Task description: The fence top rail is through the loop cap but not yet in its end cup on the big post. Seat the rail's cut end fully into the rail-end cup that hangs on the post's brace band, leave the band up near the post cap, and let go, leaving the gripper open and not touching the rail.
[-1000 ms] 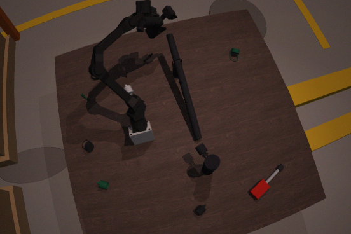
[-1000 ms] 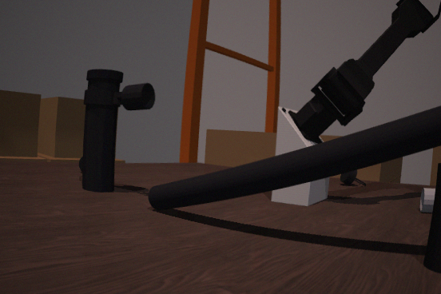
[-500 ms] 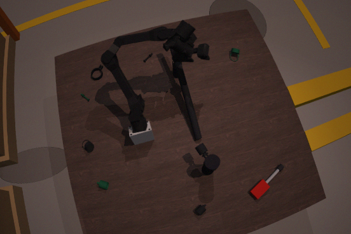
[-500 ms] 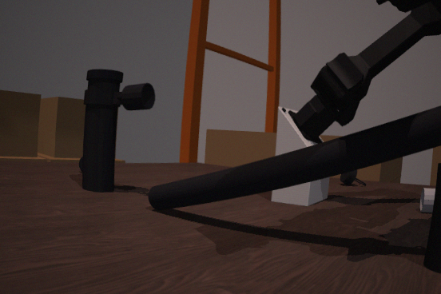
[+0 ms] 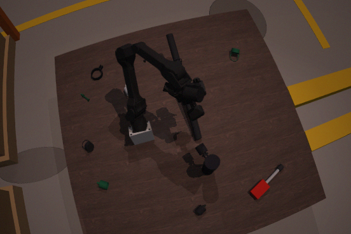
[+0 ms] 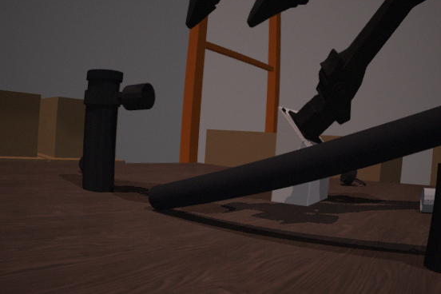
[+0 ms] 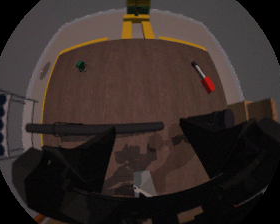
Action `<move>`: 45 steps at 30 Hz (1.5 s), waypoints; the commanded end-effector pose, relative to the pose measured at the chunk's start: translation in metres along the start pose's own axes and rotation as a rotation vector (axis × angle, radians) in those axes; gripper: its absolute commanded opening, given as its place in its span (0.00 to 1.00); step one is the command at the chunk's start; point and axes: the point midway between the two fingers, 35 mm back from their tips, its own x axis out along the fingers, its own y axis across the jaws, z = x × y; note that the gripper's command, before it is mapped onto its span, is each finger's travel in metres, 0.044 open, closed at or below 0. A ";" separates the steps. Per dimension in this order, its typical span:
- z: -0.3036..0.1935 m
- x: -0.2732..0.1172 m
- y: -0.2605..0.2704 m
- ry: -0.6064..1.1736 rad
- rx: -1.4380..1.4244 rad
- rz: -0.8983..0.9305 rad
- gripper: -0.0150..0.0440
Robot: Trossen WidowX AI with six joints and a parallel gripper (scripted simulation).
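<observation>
Rail [image 5: 196, 128] [image 6: 280, 172] [image 7: 141, 128] slopes from near one surface [image 5: 229, 91] [image 6: 200, 259] [image 7: 126, 75] edge, its cut end [image 5: 198, 137] [image 6: 157, 198] [image 7: 161, 125] below the cup [image 5: 201, 149] [image 6: 137, 97]; we hold the pincer [image 5: 182, 101] [image 6: 220, 25] [image 7: 147, 125] open above, presumably for lifting.

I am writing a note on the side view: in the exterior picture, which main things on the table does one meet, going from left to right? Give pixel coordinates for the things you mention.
Big post [image 5: 211, 165] [image 6: 99, 143], rail's cut end [image 5: 198, 136] [image 6: 160, 198], arm's white base [image 5: 142, 137] [image 6: 285, 187].
</observation>
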 end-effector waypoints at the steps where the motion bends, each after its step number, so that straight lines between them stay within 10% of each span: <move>1: -0.013 -0.004 -0.009 -0.033 0.123 0.056 1.00; 10: -0.014 -0.004 -0.016 -0.032 0.050 0.057 1.00; 26: -0.046 -0.002 -0.123 -0.076 -1.070 0.105 1.00; 45: -0.081 0.007 -0.174 -0.186 -1.705 0.111 1.00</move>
